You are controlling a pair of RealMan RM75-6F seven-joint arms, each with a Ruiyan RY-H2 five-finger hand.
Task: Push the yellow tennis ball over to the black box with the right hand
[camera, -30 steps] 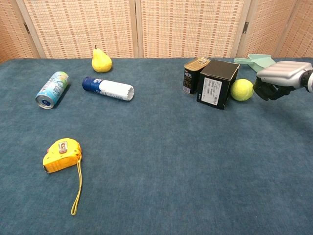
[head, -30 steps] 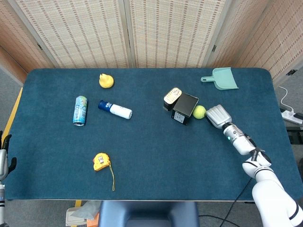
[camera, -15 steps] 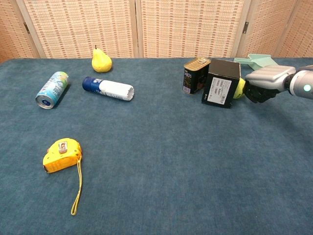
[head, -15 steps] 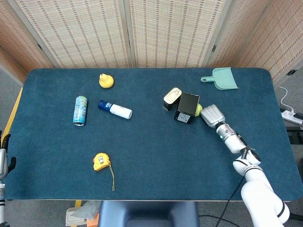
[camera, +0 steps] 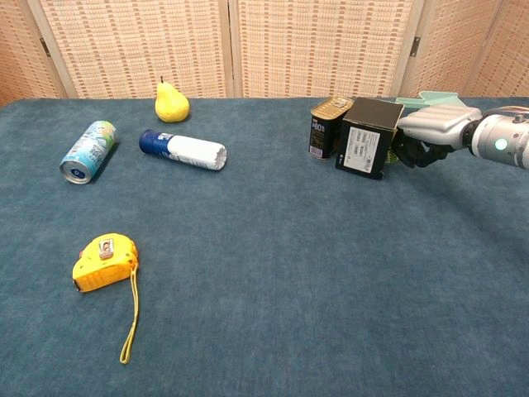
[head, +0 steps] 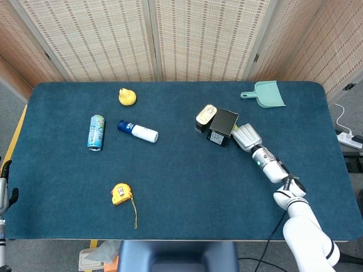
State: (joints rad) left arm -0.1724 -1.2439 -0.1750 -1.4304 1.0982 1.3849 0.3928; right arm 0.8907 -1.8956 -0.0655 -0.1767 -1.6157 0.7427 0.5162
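The black box [head: 222,126] [camera: 364,137] stands right of centre, touching a tin can [head: 206,117] [camera: 327,126] on its left. My right hand [head: 245,136] [camera: 431,132] is pressed close to the box's right side, silver back up and dark fingers curled under. Of the yellow tennis ball [head: 234,128] only a sliver shows in the head view, between the hand and the box; the chest view also shows a sliver. My left hand [head: 4,191] hangs off the table's left edge, barely showing.
A teal dustpan [head: 265,94] lies behind the right hand. On the left half lie a pear [head: 127,97], a drink can [head: 96,132], a white bottle with a blue cap [head: 138,131] and a yellow tape measure [head: 121,194].
My right hand has moved left, rolling the ball against the box until the hand covers it. The box has turned and been nudged a little toward the tin can.
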